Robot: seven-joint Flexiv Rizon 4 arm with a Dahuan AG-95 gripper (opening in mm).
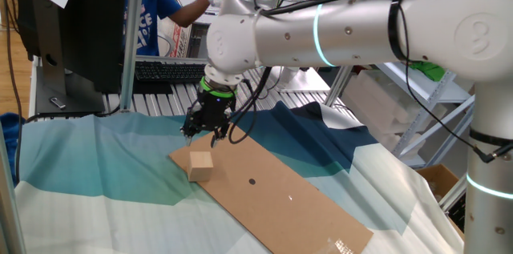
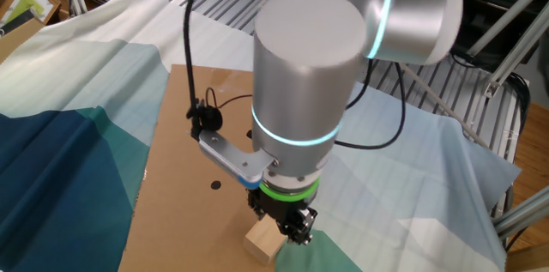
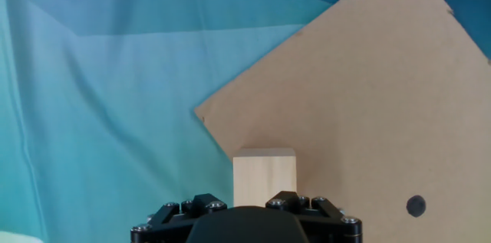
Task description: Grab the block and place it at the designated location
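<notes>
Item under inspection: the small light tan wooden cube (image 1: 200, 163), plain and unfinished, with flat faces and square edges. It sits at the corner end of the long flat brown cardboard sheet (image 1: 304, 206), left of centre in one fixed view and at bottom centre of the hand view.

Handling judgement: the cube looks rigid, light and not fragile. Bare wood should give fair friction. The best hold is on two opposite vertical faces, at mid-height, with the fingers square to the faces so it does not twist.

The black two-finger gripper (image 1: 210, 130) hangs just above the cube and slightly behind it, not touching. The fingertips are not clearly shown in any view, so whether the jaws are spread or pressed together cannot be determined.

The small dark round dot (image 3: 415, 205) marks the target, at lower right of the hand view, near the cube on the same sheet.

Surroundings: the cardboard is matte and smooth. It lies on a soft, creased blue and teal cloth (image 1: 96, 166).
</notes>
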